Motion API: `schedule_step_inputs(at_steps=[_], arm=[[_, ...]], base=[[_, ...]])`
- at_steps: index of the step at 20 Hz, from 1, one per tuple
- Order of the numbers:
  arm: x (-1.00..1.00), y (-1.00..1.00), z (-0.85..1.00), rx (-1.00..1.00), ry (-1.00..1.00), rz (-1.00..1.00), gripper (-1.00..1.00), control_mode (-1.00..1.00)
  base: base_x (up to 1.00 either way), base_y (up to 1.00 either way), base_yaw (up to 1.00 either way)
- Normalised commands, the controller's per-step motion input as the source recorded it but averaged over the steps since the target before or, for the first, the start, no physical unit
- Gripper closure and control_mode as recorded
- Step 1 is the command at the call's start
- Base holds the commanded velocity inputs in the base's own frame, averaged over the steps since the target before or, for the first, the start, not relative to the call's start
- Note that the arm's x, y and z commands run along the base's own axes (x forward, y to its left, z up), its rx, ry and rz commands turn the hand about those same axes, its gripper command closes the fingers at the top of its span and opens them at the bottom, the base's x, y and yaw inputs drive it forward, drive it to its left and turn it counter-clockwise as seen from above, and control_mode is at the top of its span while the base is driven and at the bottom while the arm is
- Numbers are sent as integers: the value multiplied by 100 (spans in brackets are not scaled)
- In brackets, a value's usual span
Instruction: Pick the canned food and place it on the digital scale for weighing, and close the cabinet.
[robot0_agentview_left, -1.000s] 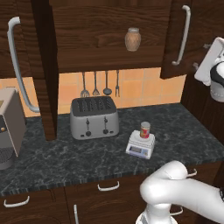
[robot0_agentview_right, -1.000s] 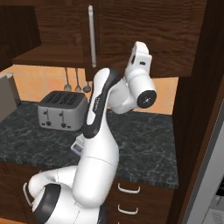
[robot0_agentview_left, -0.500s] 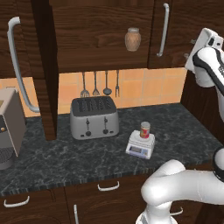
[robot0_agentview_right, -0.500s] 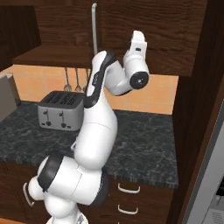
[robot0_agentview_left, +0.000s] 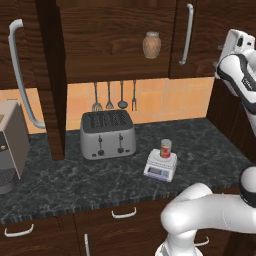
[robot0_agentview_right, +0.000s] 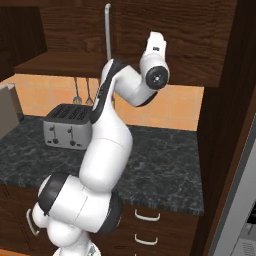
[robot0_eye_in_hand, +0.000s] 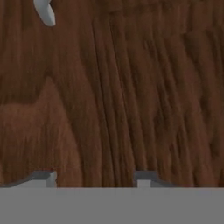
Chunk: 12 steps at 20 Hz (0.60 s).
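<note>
The red canned food (robot0_agentview_left: 165, 148) stands upright on the white digital scale (robot0_agentview_left: 160, 168), on the dark counter right of the toaster. High at the right, my wrist (robot0_agentview_left: 239, 65) is against the right door (robot0_agentview_left: 200, 35) of the dark brown cabinet, just beyond its silver bar handle (robot0_agentview_left: 186, 33). Seen from the hand, the door's wood grain (robot0_eye_in_hand: 131, 87) is very close. My gripper (robot0_eye_in_hand: 95, 178) is open, its fingertips (robot0_eye_in_hand: 146, 177) spread with nothing between them. One end of the handle (robot0_eye_in_hand: 45, 12) shows at top left. From the right base, the hand (robot0_agentview_right: 155, 50) is beside that handle (robot0_agentview_right: 107, 25).
A brown ceramic jar (robot0_agentview_left: 151, 45) sits inside the cabinet. The left door (robot0_agentview_left: 50, 80) juts out open, its handle (robot0_agentview_left: 20, 75) facing me. A silver toaster (robot0_agentview_left: 107, 134) stands under hanging utensils (robot0_agentview_left: 115, 95). A grey appliance (robot0_agentview_left: 10, 145) is at the far left. Drawers (robot0_agentview_left: 124, 213) run below the counter.
The right cabinet door has swung left, toward shut, with my hand following it up and left. The can and scale have not moved.
</note>
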Motion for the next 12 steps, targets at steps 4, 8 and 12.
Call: schedule_step_inputs(at_steps=[4, 8, 12], arm=[[25, 0, -100, -2, 32, 0, -100, -100], [-67, -3, -88, 3, 20, 0, -100, -100], [-95, 0, -72, 1, 5, 0, -100, -100]], base=[[0, 0, 0], [0, 0, 0], [0, 0, 0]])
